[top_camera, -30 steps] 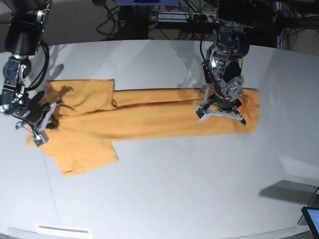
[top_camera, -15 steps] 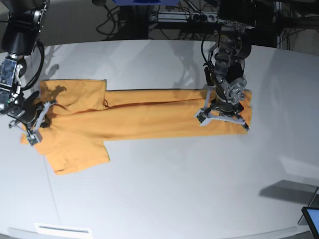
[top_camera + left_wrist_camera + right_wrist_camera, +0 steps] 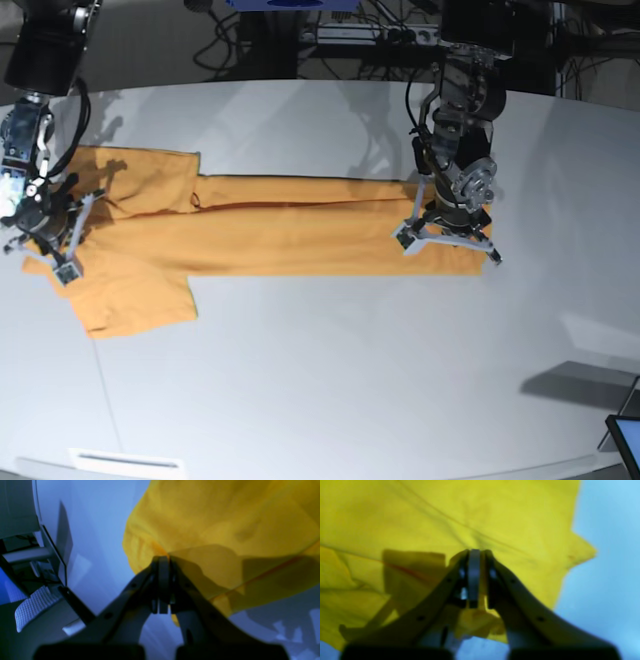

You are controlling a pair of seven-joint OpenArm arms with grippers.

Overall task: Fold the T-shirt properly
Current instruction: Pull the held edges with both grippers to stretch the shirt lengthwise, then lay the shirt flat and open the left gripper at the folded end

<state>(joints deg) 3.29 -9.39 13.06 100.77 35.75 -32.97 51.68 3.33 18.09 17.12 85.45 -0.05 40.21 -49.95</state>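
Note:
The orange-yellow T-shirt (image 3: 290, 235) lies stretched in a long folded band across the white table (image 3: 350, 380), with its sleeves at the left end of the base view. At the band's right end my left gripper (image 3: 447, 240) is raised above the cloth. In the left wrist view the left gripper (image 3: 162, 560) is shut, with the T-shirt (image 3: 225, 517) below it. My right gripper (image 3: 45, 250) is above the sleeve end at the far left. Its wrist view shows the right gripper (image 3: 476, 552) with its jaws slightly apart and the T-shirt (image 3: 445, 512) below them.
Cables and equipment (image 3: 350, 35) line the table's far edge. A dark screen corner (image 3: 625, 440) pokes in at the lower right. A white strip (image 3: 125, 460) lies at the front left edge. Arm hardware (image 3: 25, 555) fills the left of the left wrist view.
The T-shirt has moved leftward in the base view. The band now lies straighter and flatter, and its right end has pulled in from the table's right side.

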